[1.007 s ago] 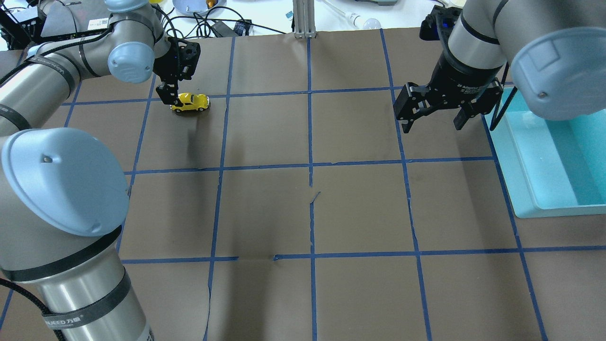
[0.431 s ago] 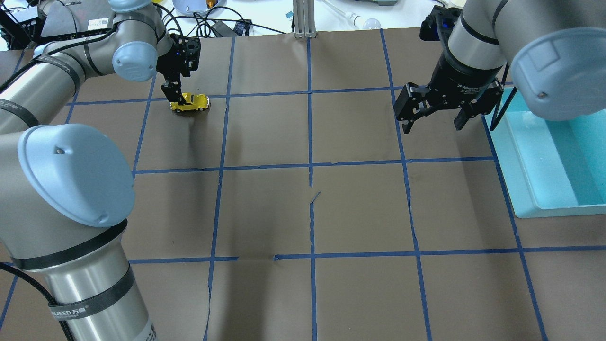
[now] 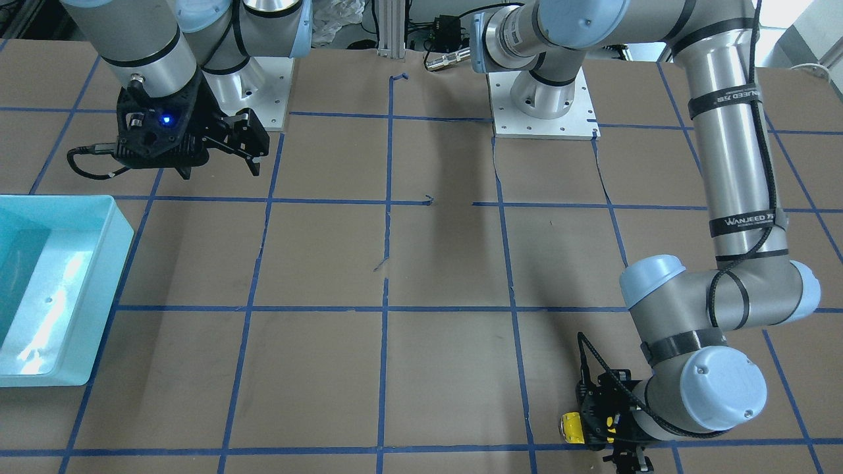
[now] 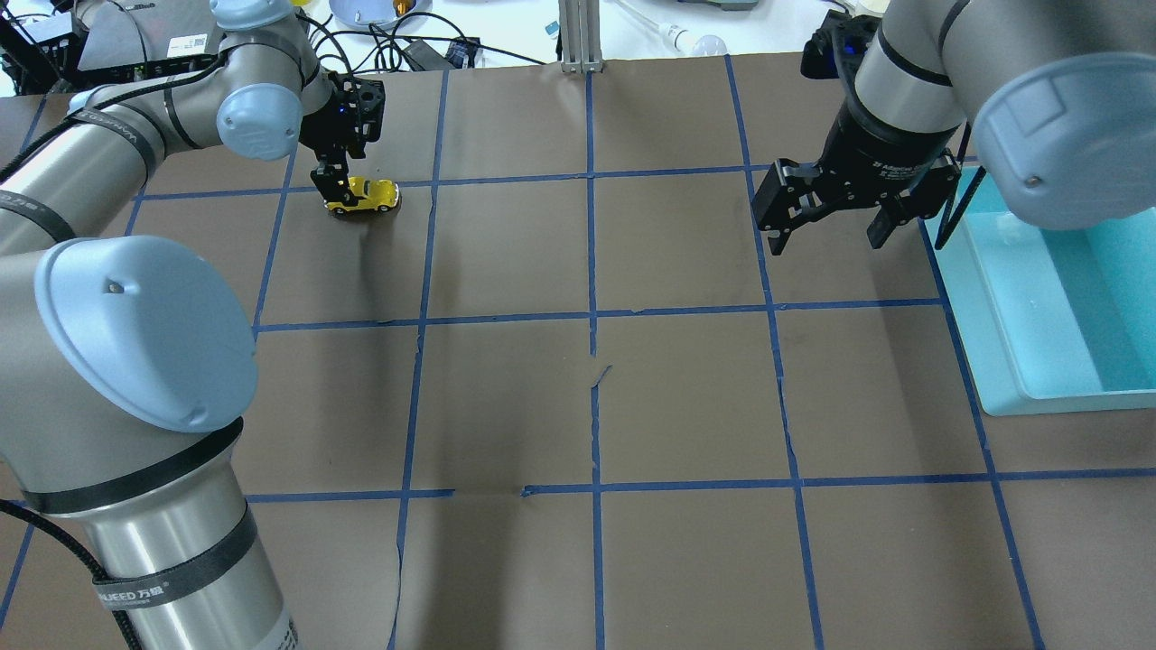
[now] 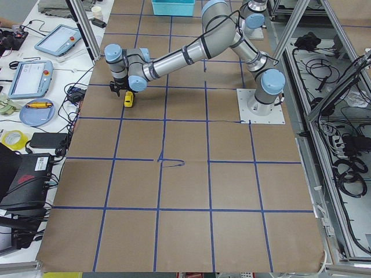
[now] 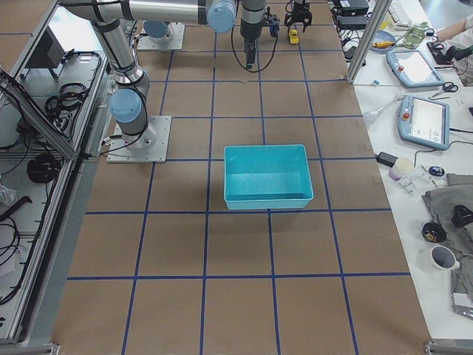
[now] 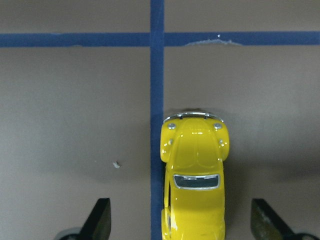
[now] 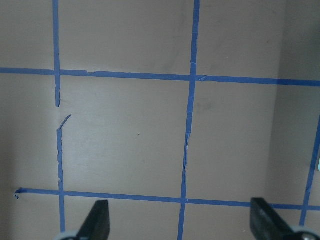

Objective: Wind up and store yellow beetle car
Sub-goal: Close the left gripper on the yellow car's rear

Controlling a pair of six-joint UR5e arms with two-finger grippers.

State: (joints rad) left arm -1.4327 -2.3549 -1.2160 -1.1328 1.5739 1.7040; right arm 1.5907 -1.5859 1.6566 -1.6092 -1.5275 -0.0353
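The yellow beetle car [image 4: 366, 194] stands on the brown table at the far left, beside a blue tape line. In the left wrist view the car [image 7: 195, 175] lies between my two fingertips [image 7: 100, 220], which stand wide apart on either side of its near end and do not touch it. My left gripper [image 4: 339, 191] is open and low over the car's left end. The car also shows in the front-facing view [image 3: 570, 426]. My right gripper [image 4: 826, 230] is open and empty, held above the table at the far right, next to the bin.
A light blue bin [image 4: 1011, 298] sits at the table's right edge; it also shows in the front-facing view [image 3: 99, 289]. Cables, a plate and devices lie beyond the table's far edge [image 4: 406, 50]. An aluminium post [image 4: 578, 36] stands at the far middle.
My left gripper has come down closer around the car's left end and the left arm has shifted slightly. The car and the right arm have not moved.
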